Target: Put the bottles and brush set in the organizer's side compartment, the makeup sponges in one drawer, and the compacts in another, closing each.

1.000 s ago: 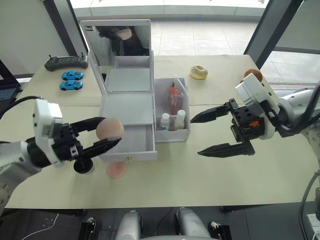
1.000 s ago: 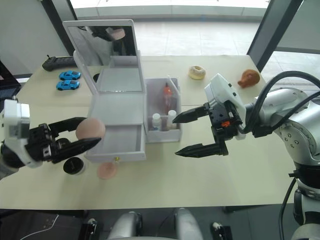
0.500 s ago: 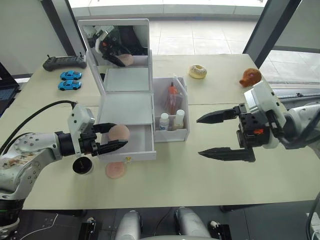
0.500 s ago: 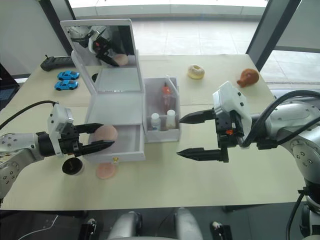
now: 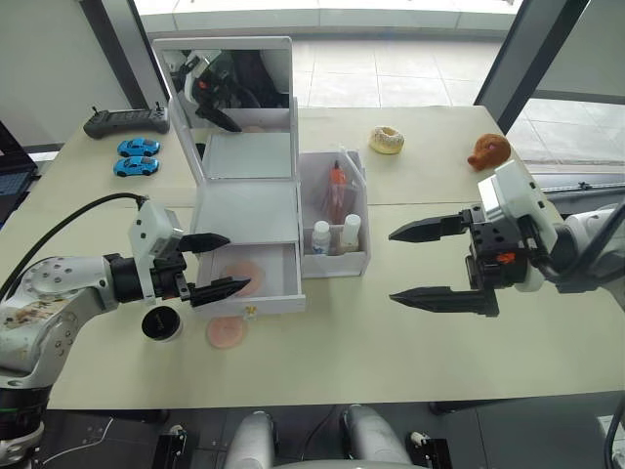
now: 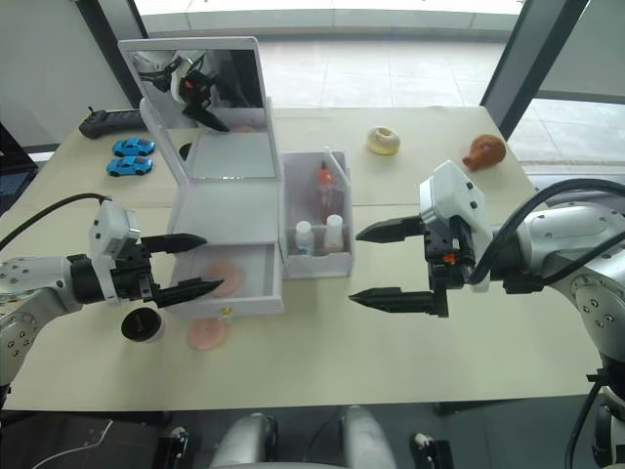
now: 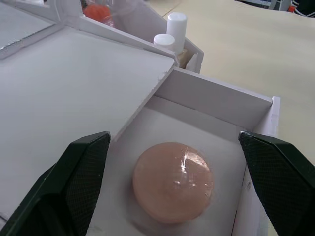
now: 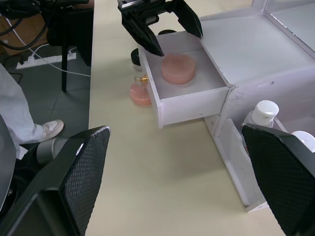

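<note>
Released since before, one sponge (image 7: 173,189) lies in the open drawer (image 5: 256,283) between the wide-open, empty left gripper (image 5: 223,264).

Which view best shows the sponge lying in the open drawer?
The left wrist view: the sponge sits large and unobstructed on the drawer floor. The right wrist view shows it smaller; the eye views show it partly behind the left gripper.
</note>
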Robot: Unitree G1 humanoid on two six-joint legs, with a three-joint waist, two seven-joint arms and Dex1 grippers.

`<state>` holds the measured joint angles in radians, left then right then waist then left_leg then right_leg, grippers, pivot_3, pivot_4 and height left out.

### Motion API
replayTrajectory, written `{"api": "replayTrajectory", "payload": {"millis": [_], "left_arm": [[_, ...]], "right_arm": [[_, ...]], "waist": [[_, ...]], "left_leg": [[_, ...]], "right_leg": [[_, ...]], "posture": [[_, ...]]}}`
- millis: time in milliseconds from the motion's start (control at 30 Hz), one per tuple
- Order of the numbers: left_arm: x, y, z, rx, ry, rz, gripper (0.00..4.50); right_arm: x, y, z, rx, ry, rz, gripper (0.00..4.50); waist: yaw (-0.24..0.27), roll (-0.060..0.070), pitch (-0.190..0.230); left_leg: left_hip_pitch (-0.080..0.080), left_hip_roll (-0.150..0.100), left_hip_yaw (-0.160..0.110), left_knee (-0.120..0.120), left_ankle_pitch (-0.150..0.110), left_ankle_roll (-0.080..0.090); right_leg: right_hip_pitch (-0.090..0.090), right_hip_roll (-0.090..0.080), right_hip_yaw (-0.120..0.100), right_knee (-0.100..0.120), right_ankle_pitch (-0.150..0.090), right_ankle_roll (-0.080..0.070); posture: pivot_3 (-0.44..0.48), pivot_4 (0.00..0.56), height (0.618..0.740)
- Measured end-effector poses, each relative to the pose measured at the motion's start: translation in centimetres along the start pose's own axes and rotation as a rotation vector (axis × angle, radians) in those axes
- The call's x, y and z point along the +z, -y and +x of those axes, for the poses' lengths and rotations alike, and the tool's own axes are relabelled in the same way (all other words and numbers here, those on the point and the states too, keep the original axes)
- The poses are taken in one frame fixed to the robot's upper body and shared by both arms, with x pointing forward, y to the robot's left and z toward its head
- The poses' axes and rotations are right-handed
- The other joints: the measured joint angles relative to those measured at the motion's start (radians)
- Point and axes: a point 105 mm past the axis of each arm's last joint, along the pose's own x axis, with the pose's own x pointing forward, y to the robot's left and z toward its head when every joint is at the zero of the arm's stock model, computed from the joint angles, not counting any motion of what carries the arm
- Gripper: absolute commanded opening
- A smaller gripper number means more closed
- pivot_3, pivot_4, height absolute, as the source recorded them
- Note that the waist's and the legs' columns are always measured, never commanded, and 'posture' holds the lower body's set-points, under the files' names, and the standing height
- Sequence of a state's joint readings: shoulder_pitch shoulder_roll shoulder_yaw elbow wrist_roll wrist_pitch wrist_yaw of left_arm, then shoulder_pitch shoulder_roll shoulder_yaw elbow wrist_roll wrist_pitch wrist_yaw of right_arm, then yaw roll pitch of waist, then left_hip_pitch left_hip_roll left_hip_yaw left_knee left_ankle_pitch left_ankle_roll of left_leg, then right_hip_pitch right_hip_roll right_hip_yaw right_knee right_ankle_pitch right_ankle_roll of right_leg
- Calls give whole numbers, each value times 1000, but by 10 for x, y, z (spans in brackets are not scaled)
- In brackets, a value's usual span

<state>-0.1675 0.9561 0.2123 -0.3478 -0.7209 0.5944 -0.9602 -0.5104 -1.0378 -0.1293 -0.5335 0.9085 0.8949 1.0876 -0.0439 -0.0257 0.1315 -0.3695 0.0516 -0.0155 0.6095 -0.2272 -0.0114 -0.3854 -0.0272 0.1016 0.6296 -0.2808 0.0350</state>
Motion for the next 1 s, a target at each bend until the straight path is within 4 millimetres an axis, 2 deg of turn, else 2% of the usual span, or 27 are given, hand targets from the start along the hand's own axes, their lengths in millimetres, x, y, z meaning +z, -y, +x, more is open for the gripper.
{"api": "replayTrajectory", "payload": {"millis": [167,267,333,467,600,733,867,1000], "left_arm": [[14,-9,-18,37,72,-23,4485],[18,-28,-39,122,120,-44,4485],[13,-48,-62,214,119,-50,4485],[-14,-89,-119,461,84,-70,4485],[-52,-108,-160,651,34,-116,4485],[-78,-114,-186,768,17,-163,4485],[-94,-115,-209,880,27,-215,4485],[-98,-112,-217,907,27,-222,4485]], "right_arm": [[-2,9,-5,-29,-4,1,4500],[-10,19,-12,-77,-12,14,4500],[-25,28,-22,-130,-35,45,4500],[-55,55,-53,-315,-33,81,4500],[-80,82,-86,-544,-24,11,4500],[-113,90,-119,-682,-43,60,4500],[-131,95,-148,-816,14,126,4500],[-136,96,-154,-845,32,141,4500]], "waist": [[0,0,0],[0,0,0],[0,0,0],[-1,0,0],[0,0,0],[2,0,0],[-2,-1,-1],[-6,0,-1]], "left_leg": [[0,0,0,0,0,0],[0,0,0,0,0,0],[0,0,0,0,0,0],[1,0,1,0,0,0],[1,0,1,0,0,0],[1,0,2,0,0,0],[1,0,2,-1,0,0],[2,0,2,-1,0,0]], "right_leg": [[0,0,0,0,0,1],[0,0,0,0,0,1],[0,0,-1,0,0,0],[-1,0,-1,0,0,0],[-1,-1,-1,0,0,0],[0,-1,-1,1,3,-6],[0,-1,-1,2,3,-5],[0,-1,-1,3,3,-5]], "posture": [[0,150,740],[0,150,740],[0,150,740],[0,150,740],[0,150,740],[0,150,740],[0,150,740],[0,150,740]]}}
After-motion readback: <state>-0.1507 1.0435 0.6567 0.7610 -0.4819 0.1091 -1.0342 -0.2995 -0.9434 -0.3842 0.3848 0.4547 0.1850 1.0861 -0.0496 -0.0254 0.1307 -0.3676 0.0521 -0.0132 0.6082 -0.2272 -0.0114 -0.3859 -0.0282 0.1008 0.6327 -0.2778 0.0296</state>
